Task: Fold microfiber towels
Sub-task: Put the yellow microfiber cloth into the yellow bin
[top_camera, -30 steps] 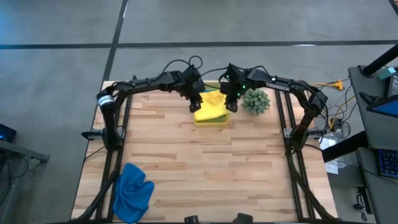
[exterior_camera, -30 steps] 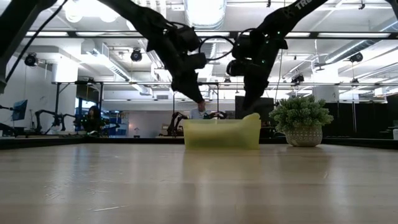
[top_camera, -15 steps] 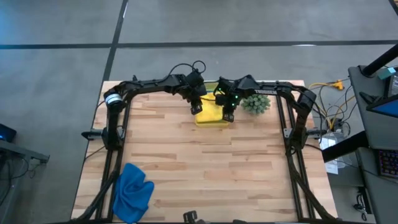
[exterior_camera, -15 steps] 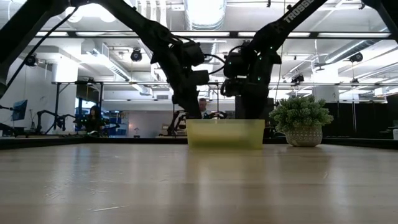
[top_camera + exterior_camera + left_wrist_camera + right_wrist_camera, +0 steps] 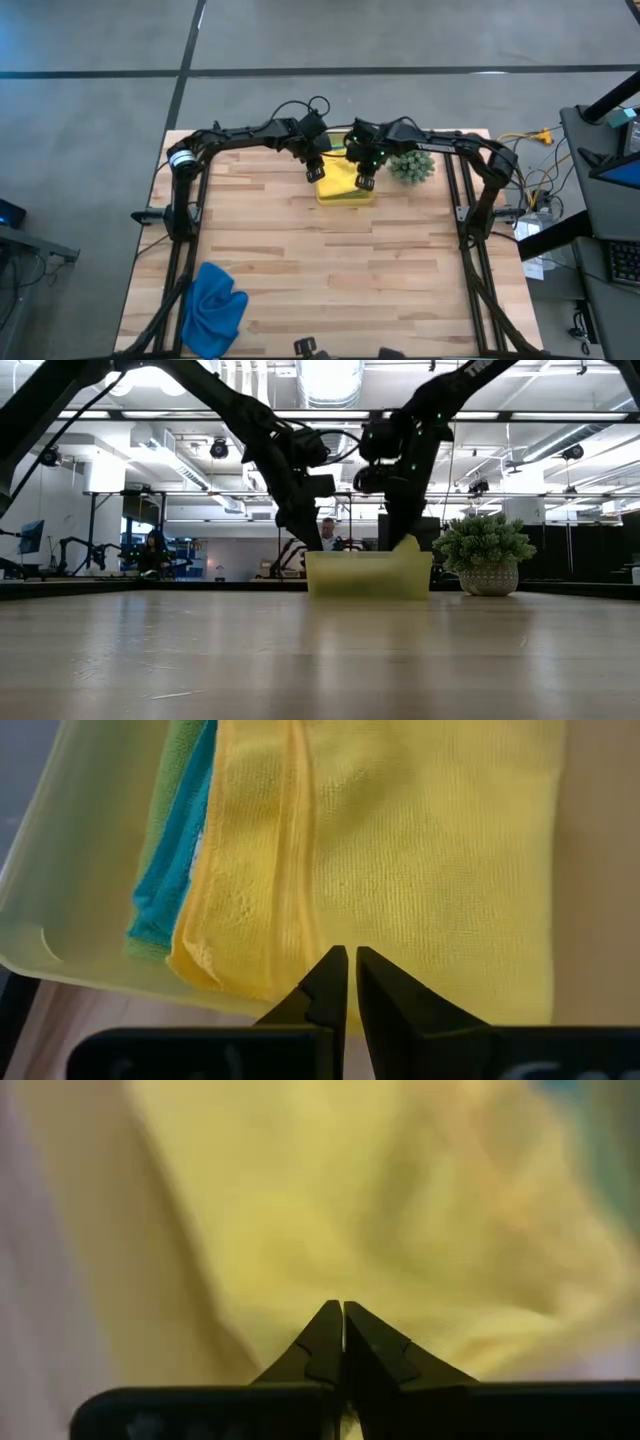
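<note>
The wooden counter carried a translucent yellow-green bin at its far edge, beside a spiky green plant, while a crumpled royal blue towel lay well apart at the near left corner. In the bin the yellow towel lay on top, with the teal towel and lime green towel edges showing beside it. The left gripper hung over the yellow towel's hem with fingers almost closed and nothing between them, and the right gripper, also at the bin, had fingers pressed together on a bit of yellow towel.
</note>
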You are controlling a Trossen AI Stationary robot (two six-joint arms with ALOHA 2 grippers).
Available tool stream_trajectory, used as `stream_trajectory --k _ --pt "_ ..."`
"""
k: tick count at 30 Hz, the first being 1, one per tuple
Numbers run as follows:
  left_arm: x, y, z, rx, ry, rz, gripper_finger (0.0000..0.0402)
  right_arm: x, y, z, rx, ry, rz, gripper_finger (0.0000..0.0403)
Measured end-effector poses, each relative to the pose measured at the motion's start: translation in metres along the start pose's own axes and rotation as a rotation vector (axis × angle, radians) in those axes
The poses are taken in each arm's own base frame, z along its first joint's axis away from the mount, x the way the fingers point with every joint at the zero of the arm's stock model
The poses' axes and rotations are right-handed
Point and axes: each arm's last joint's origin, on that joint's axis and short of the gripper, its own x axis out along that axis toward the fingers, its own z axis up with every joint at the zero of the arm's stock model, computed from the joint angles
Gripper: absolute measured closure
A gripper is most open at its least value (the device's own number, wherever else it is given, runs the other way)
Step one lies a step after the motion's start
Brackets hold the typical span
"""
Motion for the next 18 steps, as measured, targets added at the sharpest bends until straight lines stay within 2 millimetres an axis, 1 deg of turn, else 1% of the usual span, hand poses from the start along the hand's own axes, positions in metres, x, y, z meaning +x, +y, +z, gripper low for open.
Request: stream_trajectory --k 2,5,8,13,18 --pt "0.000 0.000 0.000 -0.001 -0.004 -0.020 0.0389 -0.008 -0.003 0.003 -0.007 -0.024 -0.054 0.0394" --pt "0.002 -0.002 0.000 -0.003 -0.016 -0.083 0.0389 -0.013 -0.008 0.007 -0.001 -0.061 -0.065 0.0394" --pt "0.007 -0.004 -0.001 -0.007 -0.005 -0.111 0.0389 -0.012 -0.008 0.003 0.032 -0.032 -0.001 0.0394" --pt "0.011 -0.004 -0.004 -0.015 0.016 -0.123 0.0389 -0.013 0.001 -0.007 0.085 0.055 0.162 0.0394" --pt "0.015 -0.003 -0.005 -0.010 0.024 -0.125 0.0389 -0.013 0.002 -0.007 0.079 0.056 0.181 0.0393"
